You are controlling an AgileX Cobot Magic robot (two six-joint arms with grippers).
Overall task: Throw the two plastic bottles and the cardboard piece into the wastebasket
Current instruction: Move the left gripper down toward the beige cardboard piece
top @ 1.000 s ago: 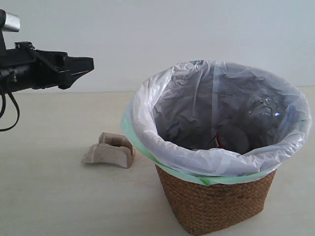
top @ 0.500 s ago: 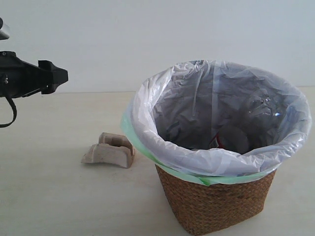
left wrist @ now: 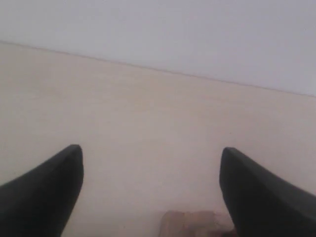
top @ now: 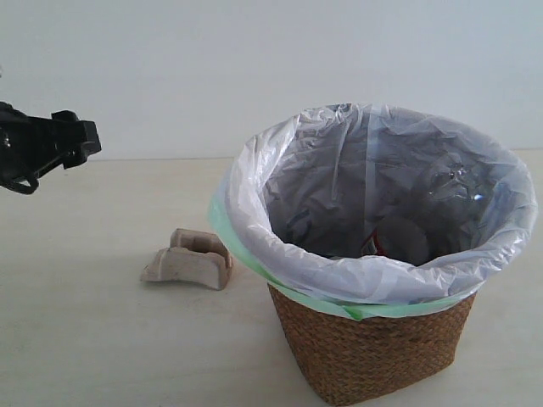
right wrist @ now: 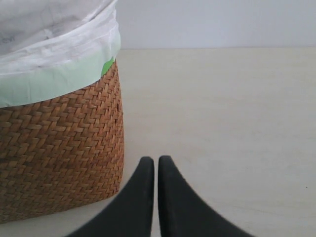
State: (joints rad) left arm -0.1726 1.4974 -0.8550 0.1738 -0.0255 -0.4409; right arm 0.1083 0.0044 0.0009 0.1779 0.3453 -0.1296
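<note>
Beside the wastebasket (top: 373,356) lies humped beige cardboard (top: 188,264); left hand (left wrist: 150,149) spread empty, right hand (right wrist: 156,160) pinched empty.

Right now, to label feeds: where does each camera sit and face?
Exterior: off the arms, looking down at basket and cardboard; left gripper at its edge.
Left wrist: on the left arm, facing table and cardboard past the open gripper.
Right wrist: on the right arm, facing the basket's side; right gripper shut.
Exterior shares cardboard with left, basket with right.
</note>
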